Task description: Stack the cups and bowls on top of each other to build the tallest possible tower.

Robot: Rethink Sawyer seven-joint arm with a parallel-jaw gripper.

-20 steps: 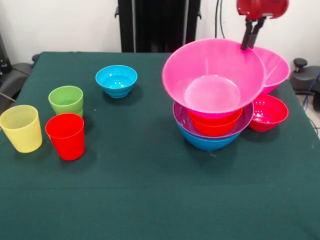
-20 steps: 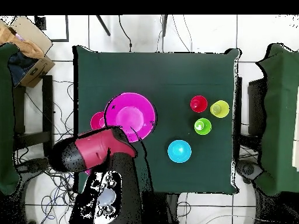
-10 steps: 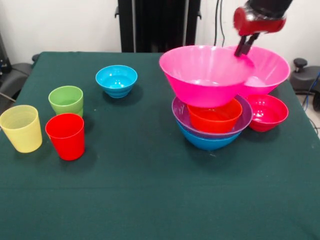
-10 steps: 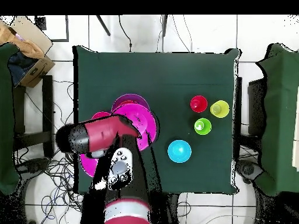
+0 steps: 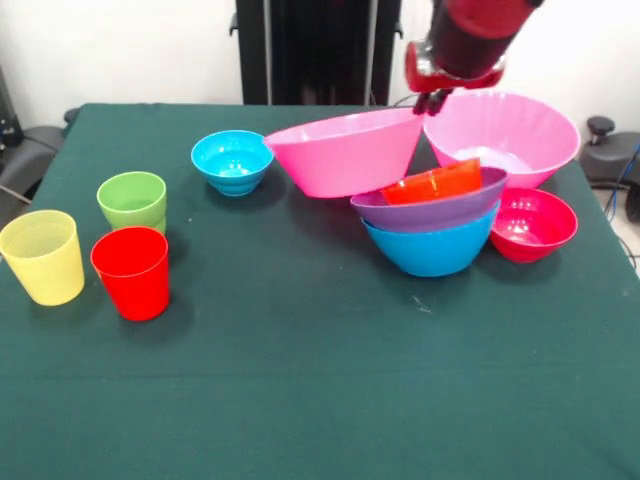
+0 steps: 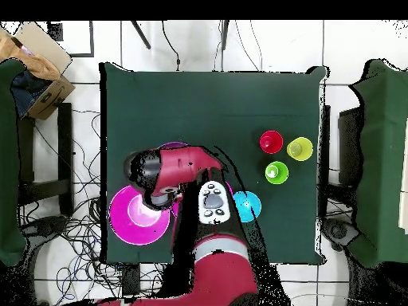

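Observation:
My gripper [image 5: 432, 101] is shut on the right rim of a big pink bowl [image 5: 340, 152] and holds it tilted, left of the pile and touching or just above the purple rim. The pile is a blue bowl [image 5: 428, 251], a purple bowl [image 5: 425, 212] and an orange bowl [image 5: 432, 184]; the upper two lean. The second big pink bowl [image 5: 505, 130] stands behind the pile, and the crimson bowl [image 5: 537, 224] is to its right. The cyan bowl [image 5: 232, 160] and the green cup [image 5: 132, 200], yellow cup [image 5: 42, 257] and red cup [image 5: 131, 272] stand at the left. In the overhead view the arm hides the gripper.
In the overhead view my arm [image 6: 209, 239] covers the pile and part of the cyan bowl [image 6: 250, 206]. The second pink bowl [image 6: 135, 217] lies near the table's edge, and the three cups [image 6: 276, 172] are grouped at the right. Other green-covered tables flank the table.
My gripper has swung left in the front view and pulled the big pink bowl off the pile's top to its left side. The purple and orange bowls now lean.

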